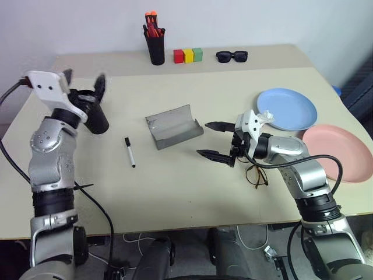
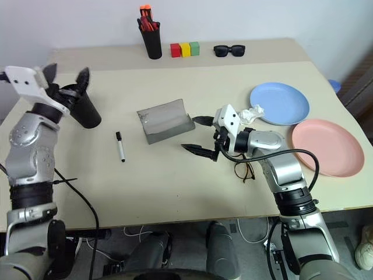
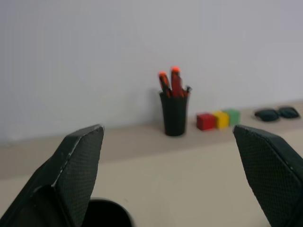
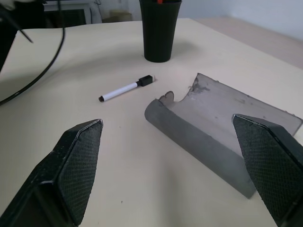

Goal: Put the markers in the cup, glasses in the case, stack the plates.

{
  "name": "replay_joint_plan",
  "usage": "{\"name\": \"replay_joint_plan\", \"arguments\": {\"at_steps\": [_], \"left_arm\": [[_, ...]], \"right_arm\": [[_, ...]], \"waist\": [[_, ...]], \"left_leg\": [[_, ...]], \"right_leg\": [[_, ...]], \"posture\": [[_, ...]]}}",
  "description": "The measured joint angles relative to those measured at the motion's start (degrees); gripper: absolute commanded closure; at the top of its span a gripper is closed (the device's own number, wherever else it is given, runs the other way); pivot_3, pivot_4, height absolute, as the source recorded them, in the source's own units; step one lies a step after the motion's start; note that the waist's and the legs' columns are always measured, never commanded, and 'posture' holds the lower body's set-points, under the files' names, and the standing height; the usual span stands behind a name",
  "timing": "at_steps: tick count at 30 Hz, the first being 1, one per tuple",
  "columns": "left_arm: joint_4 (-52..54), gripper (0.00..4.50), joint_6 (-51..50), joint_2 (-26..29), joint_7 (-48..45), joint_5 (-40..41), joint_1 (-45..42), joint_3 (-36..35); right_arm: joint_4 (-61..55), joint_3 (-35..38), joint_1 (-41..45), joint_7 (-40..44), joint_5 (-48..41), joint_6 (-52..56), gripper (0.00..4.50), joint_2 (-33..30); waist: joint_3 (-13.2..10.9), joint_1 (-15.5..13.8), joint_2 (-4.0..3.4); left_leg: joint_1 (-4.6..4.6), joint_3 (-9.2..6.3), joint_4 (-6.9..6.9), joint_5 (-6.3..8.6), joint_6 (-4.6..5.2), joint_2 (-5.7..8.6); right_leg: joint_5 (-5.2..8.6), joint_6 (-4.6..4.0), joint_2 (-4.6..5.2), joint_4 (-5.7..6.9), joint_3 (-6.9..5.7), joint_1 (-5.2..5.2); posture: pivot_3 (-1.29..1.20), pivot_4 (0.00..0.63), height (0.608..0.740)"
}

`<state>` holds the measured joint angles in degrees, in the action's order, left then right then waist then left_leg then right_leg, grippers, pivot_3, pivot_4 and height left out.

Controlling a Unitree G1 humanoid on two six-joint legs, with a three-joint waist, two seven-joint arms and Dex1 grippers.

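Tabletop [image 1: 192, 192] in the left eye view carries a white marker [image 1: 129, 152] between the black cup [image 1: 95, 115] and the open grey case [image 1: 173, 126]. The left tool [image 1: 83, 83] hovers over the cup, fingers apart. The right tool [image 1: 215, 140], fingers apart, sits just beside the case, with the wire-frame glasses [image 1: 256, 175] under its wrist. The blue plate [image 1: 288, 109] and the pink plate [image 1: 344, 153] lie side by side, unstacked.

Left wrist view: spread fingers [image 3: 78, 163] frame a pen holder [image 3: 173, 113], coloured blocks [image 3: 218, 119] and sunglasses [image 3: 277, 113].

Right wrist view: spread fingers [image 4: 78, 163] face the case and marker.
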<state>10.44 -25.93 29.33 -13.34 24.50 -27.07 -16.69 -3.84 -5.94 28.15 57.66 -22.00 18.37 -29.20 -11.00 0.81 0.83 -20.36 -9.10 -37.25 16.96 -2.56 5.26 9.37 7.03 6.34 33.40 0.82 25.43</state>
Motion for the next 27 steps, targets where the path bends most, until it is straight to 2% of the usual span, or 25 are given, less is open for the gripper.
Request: {"name": "replay_joint_plan", "arguments": {"at_steps": [5,8,11,14,17,27], "left_arm": [[16.5,0.03,-30.4,-1.3,12.2,2.7,3.2,0.5],[20.7,0.03,-42.8,-5.4,18.5,1.8,2.9,0.5],[20.3,0.03,-49.7,-9.6,22.1,0.0,2.5,-0.3],[16.5,0.03,-52.1,-14.0,23.9,-1.5,0.5,-1.7],[12.4,0.03,-52.3,-16.1,23.8,-2.4,-2.3,-2.7],[1.3,0.03,-50.9,-18.3,22.4,-5.7,-5.3,-1.1]], "right_arm": [[0.1,0.0,0.0,0.0,0.0,0.0,0.0,0.0],[0.3,0.0,0.0,0.1,0.4,-0.1,0.0,0.5],[0.8,-0.1,0.0,0.1,0.5,-0.2,0.0,0.8],[0.9,-0.2,0.1,0.2,0.6,-0.3,0.0,1.1],[0.9,-0.4,0.1,0.2,0.6,-0.3,0.0,1.1],[0.6,-0.3,-0.8,-0.2,1.0,-0.3,0.0,1.0]], "waist": [[0.0,0.0,0.0],[0.0,0.0,0.0],[0.0,-0.1,0.0],[0.0,-0.2,0.01],[0.0,-0.3,0.01],[0.0,-0.1,0.02]], "left_leg": [[0.05,-0.01,-0.01,0.0,0.0,-0.02],[0.07,0.0,-0.02,-0.02,-0.03,-0.02],[0.05,0.0,-0.03,-0.04,-0.07,-0.02],[0.04,0.0,-0.04,-0.11,-0.19,-0.02],[0.03,0.01,-0.04,-0.11,-0.21,-0.03],[0.03,0.03,-0.04,-0.17,-0.32,-0.04]], "right_leg": [[0.0,-0.01,-0.15,0.08,0.05,0.0],[0.0,-0.03,-0.18,0.08,0.08,-0.02],[-0.02,-0.05,-0.21,0.05,0.09,-0.02],[-0.03,-0.07,-0.22,0.05,0.09,-0.02],[-0.03,-0.07,-0.22,0.03,0.09,-0.02],[-0.03,-0.07,-0.22,0.02,0.11,-0.01]], "posture": [[0.0,0.15,0.74],[0.0,0.15,0.74],[0.0,0.15,0.74],[0.0,0.15,0.74],[0.0,0.15,0.74],[0.0,0.15,0.74]]}}
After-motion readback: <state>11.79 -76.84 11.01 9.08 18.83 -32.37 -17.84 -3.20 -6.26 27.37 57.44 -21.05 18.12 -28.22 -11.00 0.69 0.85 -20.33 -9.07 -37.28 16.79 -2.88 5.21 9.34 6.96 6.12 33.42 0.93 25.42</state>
